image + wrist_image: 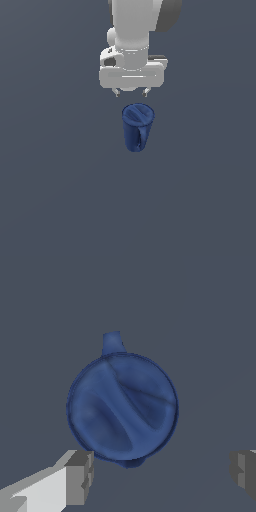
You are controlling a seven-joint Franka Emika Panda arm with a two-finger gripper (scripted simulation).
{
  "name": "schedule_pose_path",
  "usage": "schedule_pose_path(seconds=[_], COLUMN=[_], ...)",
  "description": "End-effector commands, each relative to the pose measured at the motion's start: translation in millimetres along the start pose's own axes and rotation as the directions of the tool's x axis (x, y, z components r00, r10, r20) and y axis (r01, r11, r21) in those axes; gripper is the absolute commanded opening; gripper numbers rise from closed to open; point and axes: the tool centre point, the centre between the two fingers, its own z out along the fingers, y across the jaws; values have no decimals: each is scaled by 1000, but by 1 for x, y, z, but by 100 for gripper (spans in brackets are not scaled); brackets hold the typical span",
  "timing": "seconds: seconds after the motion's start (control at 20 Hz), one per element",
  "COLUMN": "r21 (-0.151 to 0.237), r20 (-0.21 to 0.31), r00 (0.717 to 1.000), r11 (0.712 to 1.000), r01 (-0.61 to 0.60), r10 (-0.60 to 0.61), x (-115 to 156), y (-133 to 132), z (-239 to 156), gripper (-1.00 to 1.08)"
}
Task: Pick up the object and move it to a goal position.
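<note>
The object point(137, 126) is a tall dark blue mug standing upright on the grey floor, its loop handle on the side facing the exterior camera. My gripper point(131, 93) hangs just above and behind its rim, open, with nothing between the fingers. In the wrist view I look straight down onto the object's round top point(122, 407), with the handle point(113, 343) sticking out at one side. Both grey fingertips point(80, 477) sit spread wide apart, off to one side of the mug and not touching it.
A plain dark grey surface point(50, 190) extends all around the mug. No other objects show in either view.
</note>
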Motion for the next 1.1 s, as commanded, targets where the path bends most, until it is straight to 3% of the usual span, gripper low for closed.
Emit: schedule_pose_path(seconds=[0.0,0.6,1.05], r21=[0,12,-1], r20=[0,6,44], r00=[1000,1000,999], r11=[1000,1000,1000], r01=[0,-5,-15], r10=[0,5,15], x=[0,4,25], y=[0,-7,-12], z=[0,0,7], gripper=[28,28,28])
